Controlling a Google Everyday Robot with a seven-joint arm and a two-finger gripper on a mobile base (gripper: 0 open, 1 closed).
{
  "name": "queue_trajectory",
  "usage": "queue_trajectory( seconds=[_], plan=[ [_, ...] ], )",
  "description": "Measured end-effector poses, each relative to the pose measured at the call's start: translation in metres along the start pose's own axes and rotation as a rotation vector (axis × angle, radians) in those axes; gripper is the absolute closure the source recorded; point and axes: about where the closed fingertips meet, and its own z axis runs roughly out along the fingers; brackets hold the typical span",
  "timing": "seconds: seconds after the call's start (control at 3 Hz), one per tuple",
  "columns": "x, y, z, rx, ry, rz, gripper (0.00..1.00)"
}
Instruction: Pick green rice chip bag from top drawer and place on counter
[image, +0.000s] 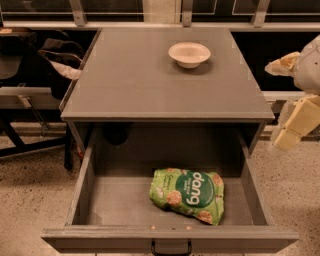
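Note:
The green rice chip bag (188, 194) lies flat on the bottom of the open top drawer (90, 165), right of its middle, with the dark-green "dang" circle facing up. The drawer is pulled out toward me, its dark handle at the front edge. The counter (135, 75) is the grey cabinet top above it. My gripper (295, 122) hangs at the right edge of the view, beside the cabinet's right side, well above and to the right of the bag, holding nothing.
A white bowl (189, 54) sits on the counter at the back right. Dark chairs and a bag (55, 55) stand to the left of the cabinet. Speckled floor (30, 200) surrounds the drawer. A window rail runs along the back.

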Motion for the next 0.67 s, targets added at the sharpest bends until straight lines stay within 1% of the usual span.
queue_trajectory(
  seconds=[0.67],
  plan=[
    [0.003, 0.007, 0.035, -0.086, -0.131, -0.01, 0.0]
  ],
)
